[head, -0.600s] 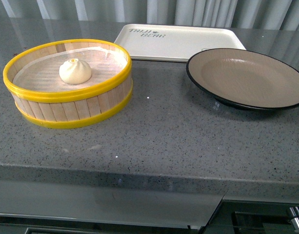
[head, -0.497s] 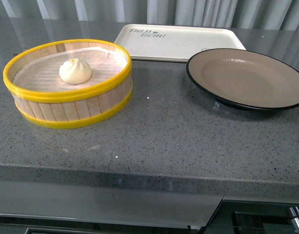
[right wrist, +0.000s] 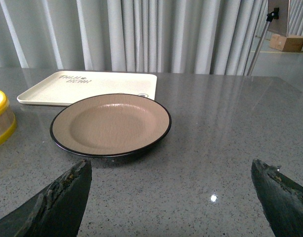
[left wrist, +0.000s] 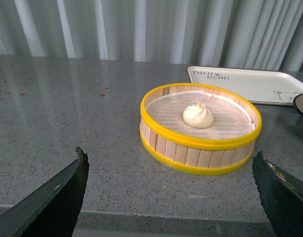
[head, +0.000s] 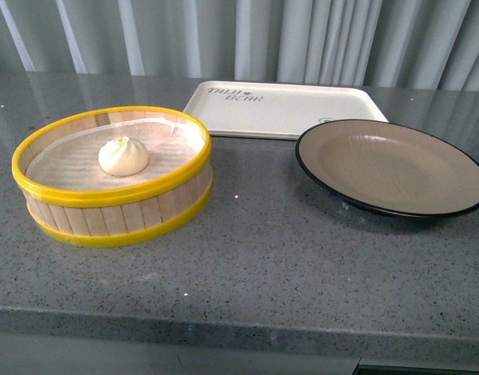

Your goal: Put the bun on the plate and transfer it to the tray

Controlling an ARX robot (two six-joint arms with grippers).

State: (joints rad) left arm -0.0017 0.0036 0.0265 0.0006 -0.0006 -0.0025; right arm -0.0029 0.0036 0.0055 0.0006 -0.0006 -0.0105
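front: high from the body, facing 12 o'clock over the grey speckled stone worktop | left wrist: low, near, facing the round wooden yellow-rimmed steamer basket | right wrist: low, near, facing the round beige black-rimmed plate | shared by all: flat cream-white rectangular tray, far at 12 o'clock
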